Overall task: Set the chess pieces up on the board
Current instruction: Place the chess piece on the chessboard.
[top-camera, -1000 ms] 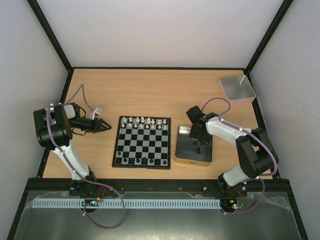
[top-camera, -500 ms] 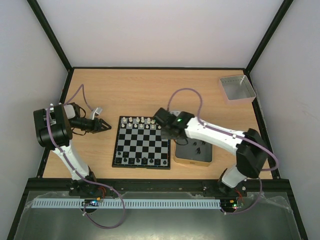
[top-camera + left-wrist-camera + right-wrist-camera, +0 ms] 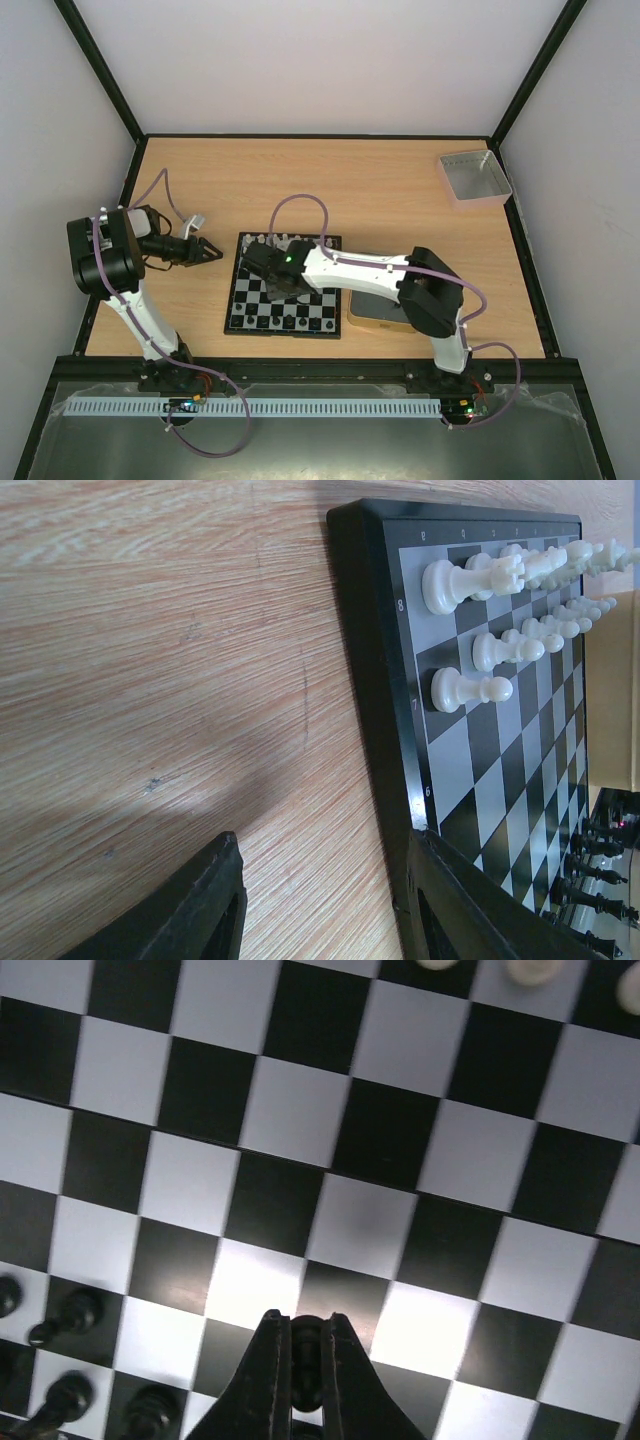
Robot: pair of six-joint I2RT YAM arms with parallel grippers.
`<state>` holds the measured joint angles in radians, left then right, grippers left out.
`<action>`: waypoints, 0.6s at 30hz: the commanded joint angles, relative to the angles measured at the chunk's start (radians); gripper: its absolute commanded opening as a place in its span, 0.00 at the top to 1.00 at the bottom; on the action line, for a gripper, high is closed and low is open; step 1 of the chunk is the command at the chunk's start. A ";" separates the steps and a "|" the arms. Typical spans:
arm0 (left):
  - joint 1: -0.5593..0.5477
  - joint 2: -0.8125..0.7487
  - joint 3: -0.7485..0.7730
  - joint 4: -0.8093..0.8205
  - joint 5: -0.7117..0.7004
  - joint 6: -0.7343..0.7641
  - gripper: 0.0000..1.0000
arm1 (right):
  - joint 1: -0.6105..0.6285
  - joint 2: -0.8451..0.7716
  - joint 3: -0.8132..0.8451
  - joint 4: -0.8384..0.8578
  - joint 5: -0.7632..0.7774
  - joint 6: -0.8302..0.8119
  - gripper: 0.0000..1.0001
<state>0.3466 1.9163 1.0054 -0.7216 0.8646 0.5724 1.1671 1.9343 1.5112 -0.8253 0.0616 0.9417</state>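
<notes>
Now right end effector [image 3: 306, 1318] pinches a black piece [image 3: 306, 1348], left one [image 3: 322, 860] released; tin [image 3: 372, 321] half-hidden.

chess pieces [image 3: 468, 688] upright on checkered board [image 3: 455, 768]

Surface [image 3: 330, 190]: light wood grain, with faint scuffs in the left wrist view. Grey square tray [image 3: 475, 177]: lies flat at the far right corner. Gold-rimmed rectangular tin [image 3: 372, 322]: right of centre near the front edge, partly covered from above. White slotted strip [image 3: 250, 408]: runs along the front. Pale walls [image 3: 320, 60] with black frame bars [image 3: 100, 68] enclose three sides.
</notes>
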 commanded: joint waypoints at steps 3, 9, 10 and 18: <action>0.007 0.085 -0.045 0.049 -0.292 0.001 0.53 | 0.035 0.104 0.129 -0.018 -0.032 -0.028 0.98; 0.006 0.086 -0.045 0.049 -0.291 0.003 0.53 | 0.054 0.163 0.183 -0.016 -0.054 -0.036 0.98; 0.006 0.084 -0.046 0.049 -0.291 0.002 0.53 | 0.055 0.169 0.191 -0.019 -0.057 -0.037 0.98; 0.006 0.083 -0.047 0.050 -0.290 0.003 0.53 | 0.070 0.210 0.234 -0.031 -0.074 -0.044 0.97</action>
<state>0.3466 1.9163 1.0054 -0.7219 0.8646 0.5728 1.2247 2.1277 1.7096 -0.8280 -0.0109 0.9062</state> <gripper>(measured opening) 0.468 0.029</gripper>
